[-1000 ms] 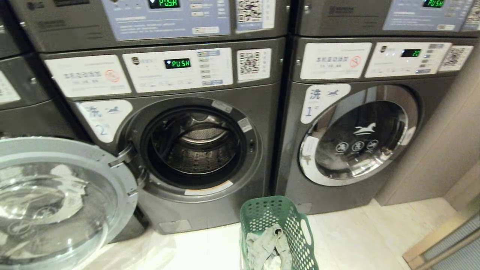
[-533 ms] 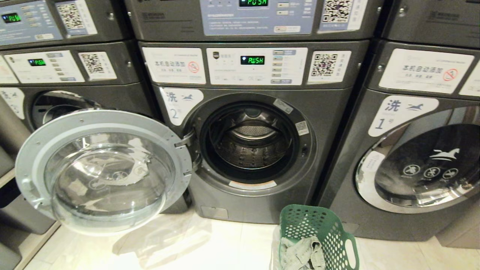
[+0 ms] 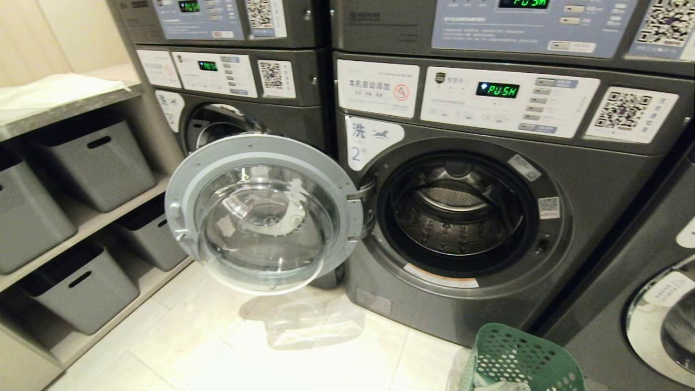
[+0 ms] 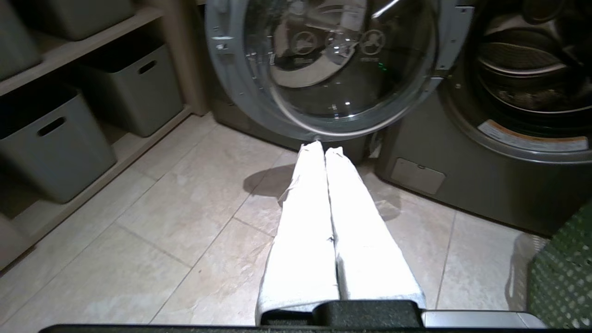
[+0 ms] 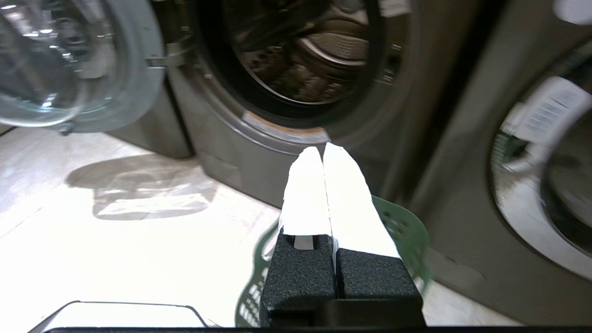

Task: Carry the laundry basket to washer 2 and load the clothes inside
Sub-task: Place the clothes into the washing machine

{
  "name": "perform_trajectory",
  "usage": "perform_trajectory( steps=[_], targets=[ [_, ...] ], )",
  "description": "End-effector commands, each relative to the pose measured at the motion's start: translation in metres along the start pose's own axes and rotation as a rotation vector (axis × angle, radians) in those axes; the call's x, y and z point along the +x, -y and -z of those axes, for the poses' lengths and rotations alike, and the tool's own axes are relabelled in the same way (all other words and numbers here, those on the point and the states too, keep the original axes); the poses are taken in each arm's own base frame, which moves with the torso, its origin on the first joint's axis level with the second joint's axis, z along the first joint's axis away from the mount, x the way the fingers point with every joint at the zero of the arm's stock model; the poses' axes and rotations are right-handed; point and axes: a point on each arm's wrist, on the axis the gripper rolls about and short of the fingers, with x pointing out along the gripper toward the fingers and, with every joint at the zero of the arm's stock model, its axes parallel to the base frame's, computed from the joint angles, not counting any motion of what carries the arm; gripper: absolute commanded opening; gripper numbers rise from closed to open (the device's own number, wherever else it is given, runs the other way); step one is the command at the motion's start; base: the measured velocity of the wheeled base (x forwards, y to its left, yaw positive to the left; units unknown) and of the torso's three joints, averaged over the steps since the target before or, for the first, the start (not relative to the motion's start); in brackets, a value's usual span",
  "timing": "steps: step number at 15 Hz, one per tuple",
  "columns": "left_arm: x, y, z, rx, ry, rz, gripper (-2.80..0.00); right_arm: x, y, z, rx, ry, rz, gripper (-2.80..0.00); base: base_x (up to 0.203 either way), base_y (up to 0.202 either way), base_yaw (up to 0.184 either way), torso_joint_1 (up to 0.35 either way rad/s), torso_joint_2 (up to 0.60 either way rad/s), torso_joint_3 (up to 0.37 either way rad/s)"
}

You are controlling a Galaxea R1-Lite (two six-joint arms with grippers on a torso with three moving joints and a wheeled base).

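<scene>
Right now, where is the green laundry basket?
In the head view the basket stands on the floor at the bottom right, just in front of washer 2, below and right of its open door.

A self-service laundry room. Ahead of my left end effector (image 4: 323, 149) and right end effector (image 5: 323, 152), both closed, stand stacked dark grey coin-type machines: washer 2 (image 3: 597, 179) with its round door (image 3: 263, 212) swung open, flanked by like units. Each front carries a lit control panel (image 3: 507, 100), a QR code sticker (image 3: 623, 110) and numbered labels. Beside my left end effector, shelving holds grey storage bins (image 3: 92, 157) over a pale tiled floor (image 3: 206, 336).
</scene>
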Motion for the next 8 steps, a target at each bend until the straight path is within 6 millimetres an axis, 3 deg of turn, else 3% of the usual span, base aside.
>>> perform_trajectory(
  steps=[1, 6, 8],
  targets=[
    [0.0002, 0.0000, 0.0004, -0.001, -0.001, 0.000, -2.80, 0.0001, 0.0000, 0.0000, 0.000, -0.002, 0.000, -2.80, -0.001, -0.012, 0.175, 0.004, 0.00, 0.005],
    [0.0002, 0.0000, 0.0004, -0.001, -0.002, 0.000, -2.80, 0.0000, 0.0000, -0.0001, 0.001, 0.000, -0.001, -2.80, 0.000, -0.007, 0.166, 0.002, 0.00, 0.003],
    [0.0001, 0.0000, 0.0003, -0.001, -0.001, 0.000, -2.80, 0.0001, 0.0000, 0.0000, 0.001, -0.001, -0.001, -2.80, 0.001, 0.000, 0.045, -0.001, 0.00, 0.004]
  ],
)
